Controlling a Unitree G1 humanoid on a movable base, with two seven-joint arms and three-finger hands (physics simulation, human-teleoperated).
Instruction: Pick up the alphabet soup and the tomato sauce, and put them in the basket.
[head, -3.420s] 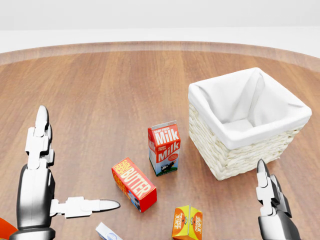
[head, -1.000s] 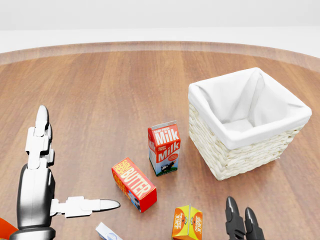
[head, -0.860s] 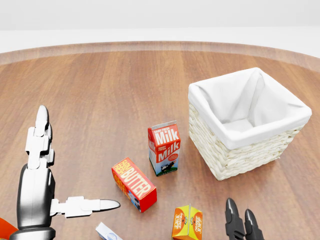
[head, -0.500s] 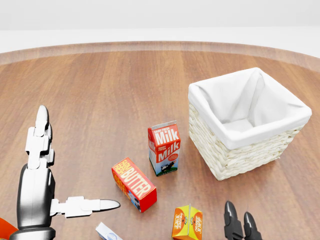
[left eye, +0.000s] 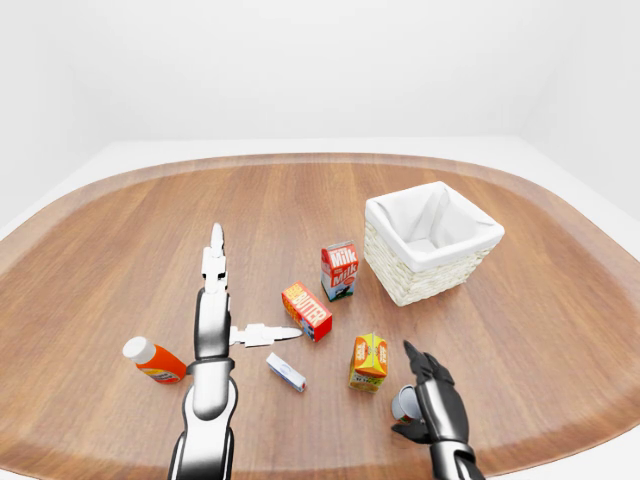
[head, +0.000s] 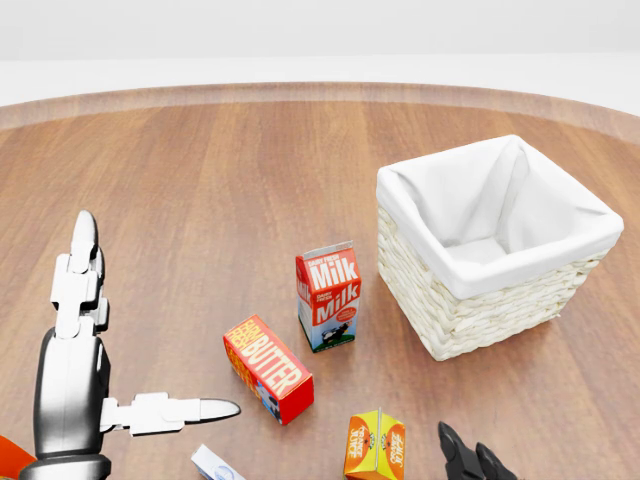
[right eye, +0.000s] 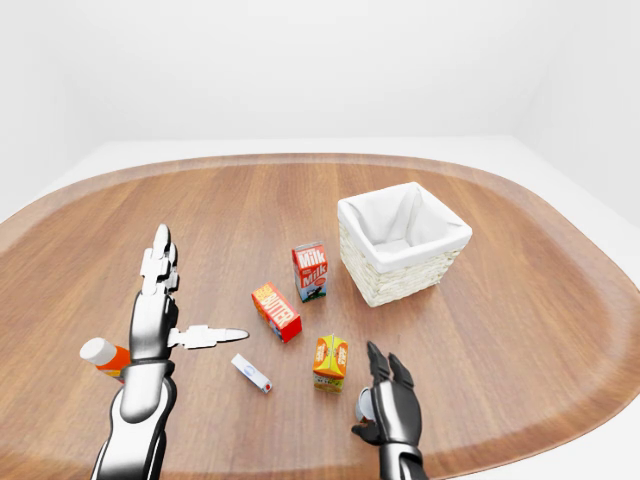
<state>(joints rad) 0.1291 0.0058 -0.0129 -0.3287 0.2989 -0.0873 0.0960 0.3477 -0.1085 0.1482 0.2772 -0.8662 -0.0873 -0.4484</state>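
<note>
Wood tabletop (left eye: 120, 260): nearest, the right hand (left eye: 432, 395) spreads its fingers beside a small can (left eye: 404, 402), likely one target, not yet gripped, so closing comes next, while the left hand (left eye: 212, 318) hovers splayed and the basket (left eye: 432, 242) waits farther off.

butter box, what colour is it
Red-orange with white "Butter" lettering: the butter box shows best in the head view.

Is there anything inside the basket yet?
No, it is empty. The basket shows only its white cloth lining inside in the head view, with no can or box in it.
</note>
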